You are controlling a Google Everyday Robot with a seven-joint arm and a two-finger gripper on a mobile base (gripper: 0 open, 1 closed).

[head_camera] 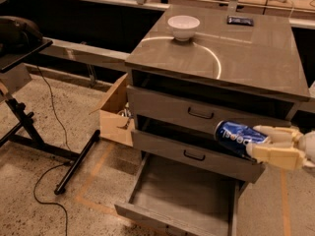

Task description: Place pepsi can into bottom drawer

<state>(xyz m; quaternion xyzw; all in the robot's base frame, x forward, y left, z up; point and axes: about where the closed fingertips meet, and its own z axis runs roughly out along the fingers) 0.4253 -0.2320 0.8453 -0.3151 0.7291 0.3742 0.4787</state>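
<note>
The pepsi can (235,138), blue with silver end, lies on its side in my gripper (268,142). The cream fingers (274,155) are shut on the can's right end, reaching in from the right edge. The can hangs in front of the middle drawer (194,155), to the right of its black handle. The bottom drawer (182,193) is pulled open below and to the left of the can; its bare grey floor shows nothing in it.
A white bowl (183,27) and a flat dark blue packet (239,20) sit on the cabinet top (246,58). A cardboard box (115,114) stands left of the cabinet. A black stand (29,127) with a cable is on the speckled floor at left.
</note>
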